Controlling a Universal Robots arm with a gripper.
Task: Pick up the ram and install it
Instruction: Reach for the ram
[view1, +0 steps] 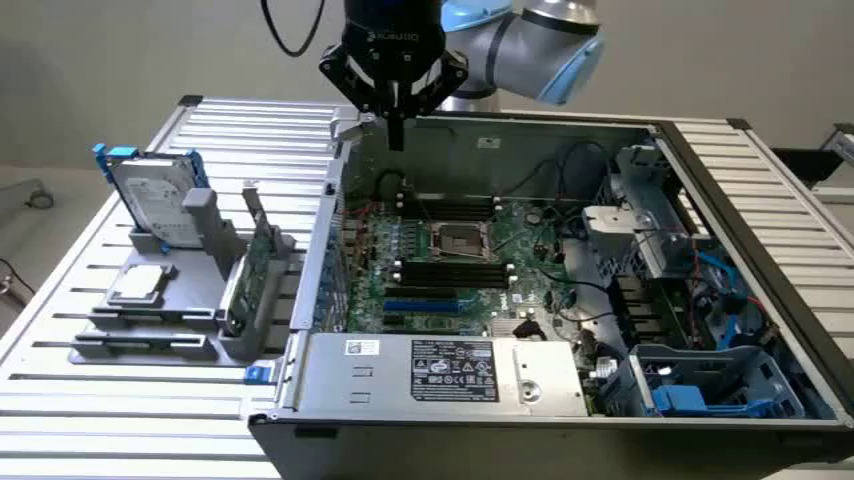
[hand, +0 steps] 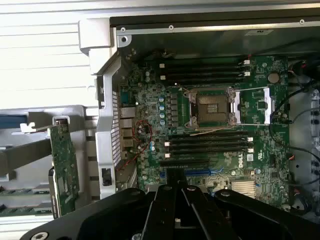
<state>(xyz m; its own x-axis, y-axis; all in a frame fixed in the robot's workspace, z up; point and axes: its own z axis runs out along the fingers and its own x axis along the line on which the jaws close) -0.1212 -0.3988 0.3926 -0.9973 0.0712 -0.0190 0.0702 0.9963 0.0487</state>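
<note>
Exterior view, from its left: a grey holder (view1: 147, 345) on the table (view1: 80, 400) carries a hard drive (view1: 150, 195), a processor (view1: 139, 285) and a green board (view1: 256, 275) on edge, all lower than the end effector (view1: 395, 135) and well aside. Whether that board is the ram I cannot tell. The end effector hangs over the open computer case (view1: 534, 140), fingers together on nothing. Empty-looking memory slots (view1: 447, 210) lie below. I judge the pick not begun; it calls for parted fingers.

Exterior view evenly lit, soft shadows; wrist view glare washes out slatted table (hand: 45, 65); case (hand: 107, 105) interior dim
</note>
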